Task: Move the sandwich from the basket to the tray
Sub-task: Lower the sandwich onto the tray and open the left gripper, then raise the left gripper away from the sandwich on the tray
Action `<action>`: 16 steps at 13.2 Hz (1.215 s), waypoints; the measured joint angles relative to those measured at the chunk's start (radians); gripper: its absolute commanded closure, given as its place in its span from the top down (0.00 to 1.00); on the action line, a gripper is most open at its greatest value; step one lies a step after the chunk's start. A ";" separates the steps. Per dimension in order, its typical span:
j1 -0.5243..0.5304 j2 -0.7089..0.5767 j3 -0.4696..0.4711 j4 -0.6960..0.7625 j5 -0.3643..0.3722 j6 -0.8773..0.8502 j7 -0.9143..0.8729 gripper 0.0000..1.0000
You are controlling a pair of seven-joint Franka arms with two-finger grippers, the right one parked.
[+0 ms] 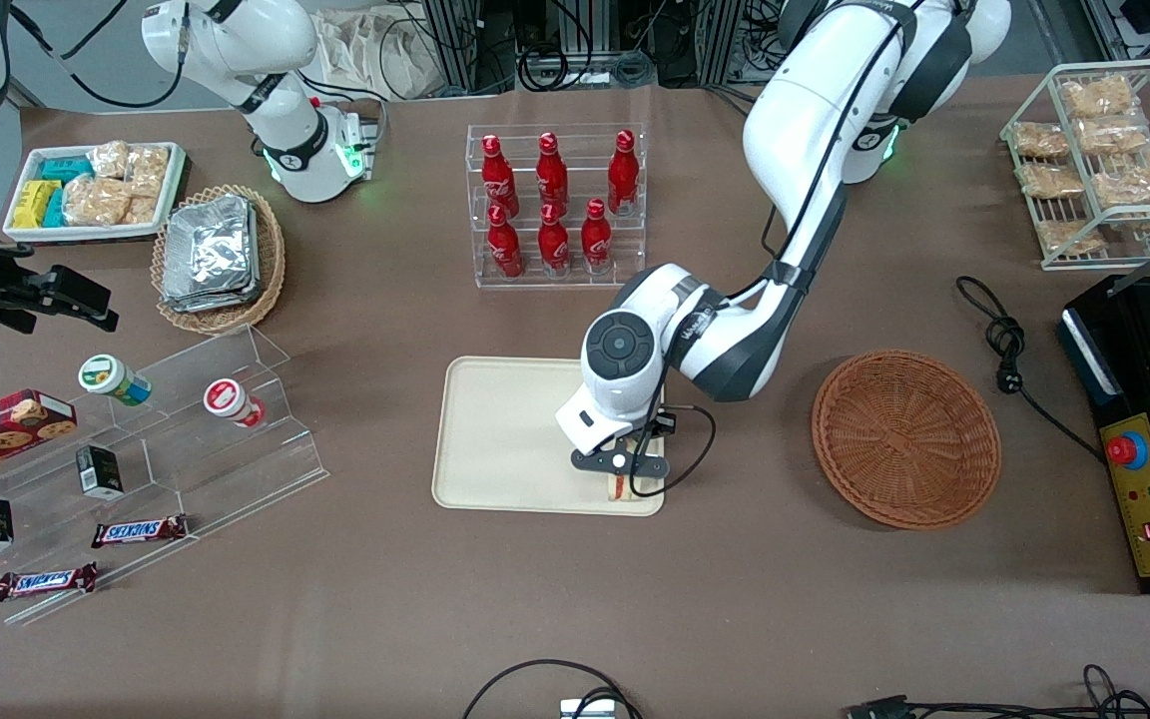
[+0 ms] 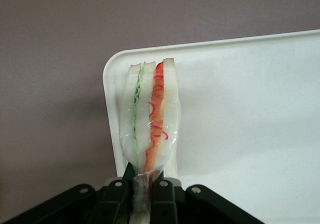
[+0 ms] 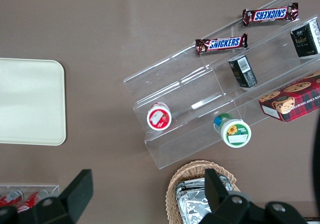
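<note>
Over the tray's (image 1: 505, 429) corner nearest the front camera and closest to the basket (image 1: 905, 437), we see our gripper (image 1: 625, 477) hanging low, its fingers (image 2: 162, 201) clamped on the sandwich (image 2: 150, 119). The wrist camera shows the wedge wrapped in clear film, standing on edge with its pale bread slices side by side, a green strip of filling between one pair and an orange-red strip between the other. Its narrow end is pinched between the black fingers, and the rest of the wedge reaches out over the tray's rounded corner and rim. From the front we catch only a sliver of the sandwich (image 1: 618, 486) below the wrist, so we cannot tell whether it already touches the tray floor or is just above it.

The basket sits on the brown table toward the working arm's end, well apart from the tray, with nothing in it. Farther from the front camera than the tray stands a clear rack of red bottles (image 1: 553, 205). Toward the parked arm's end we see a clear stepped stand (image 1: 176, 439) with two chocolate bars (image 1: 139, 530) on its lower steps.
</note>
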 measured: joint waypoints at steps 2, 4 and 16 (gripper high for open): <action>0.000 0.006 0.000 0.000 0.000 0.000 -0.001 0.64; 0.000 0.013 0.000 0.000 0.002 0.000 -0.001 1.00; 0.134 -0.260 0.018 -0.035 0.001 -0.038 0.079 1.00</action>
